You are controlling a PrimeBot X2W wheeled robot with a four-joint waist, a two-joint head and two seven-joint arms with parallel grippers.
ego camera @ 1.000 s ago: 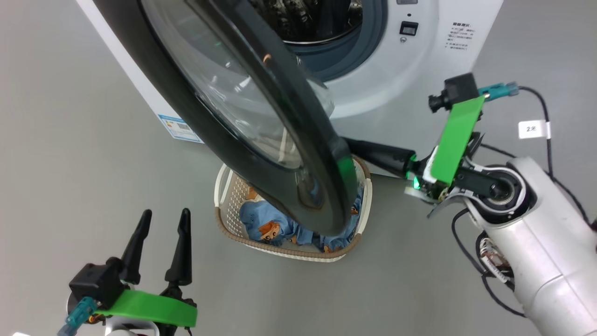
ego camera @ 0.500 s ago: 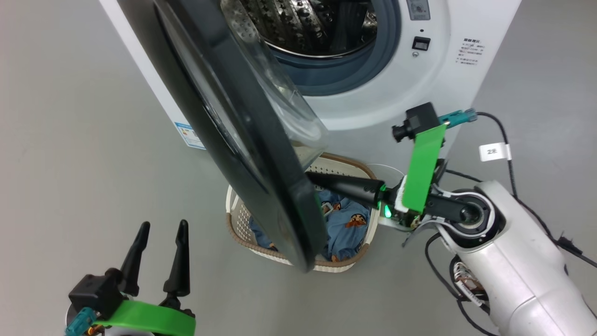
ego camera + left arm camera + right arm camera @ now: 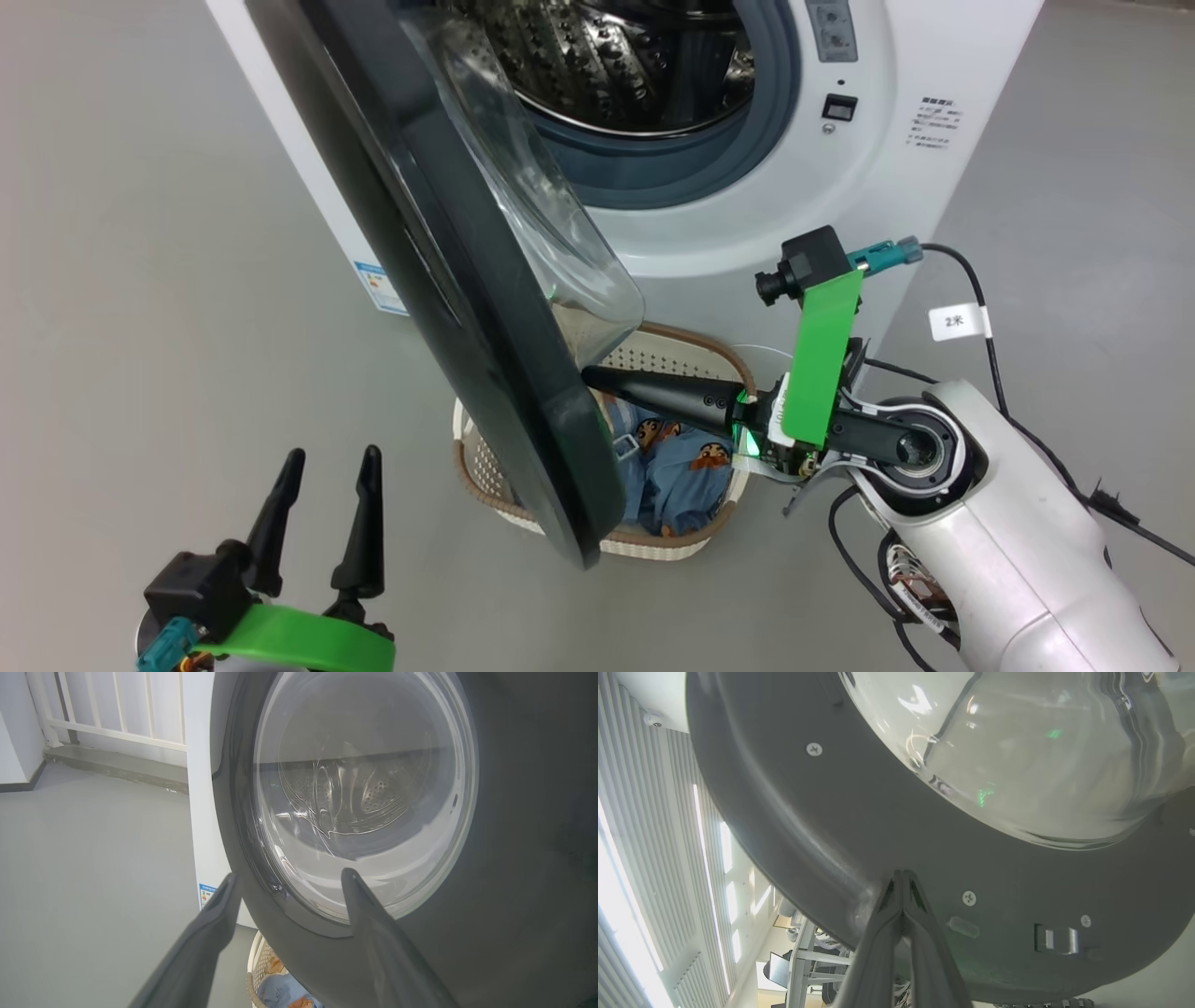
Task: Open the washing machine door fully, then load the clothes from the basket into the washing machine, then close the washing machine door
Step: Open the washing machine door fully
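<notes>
Right tool (image 3: 590, 375) over basket (image 3: 653, 547) of clothes (image 3: 686, 469)

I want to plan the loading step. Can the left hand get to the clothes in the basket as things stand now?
Probably not. The open door hangs over the basket, between the left hand and the clothes. The door would likely have to swing wider first.

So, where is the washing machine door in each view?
Head view: the door slants from top left to lower centre.
Left wrist view: the door covers the centre and right.
Right wrist view: the door spans the top and middle.
Shared landmark: its glass bowl.
</notes>
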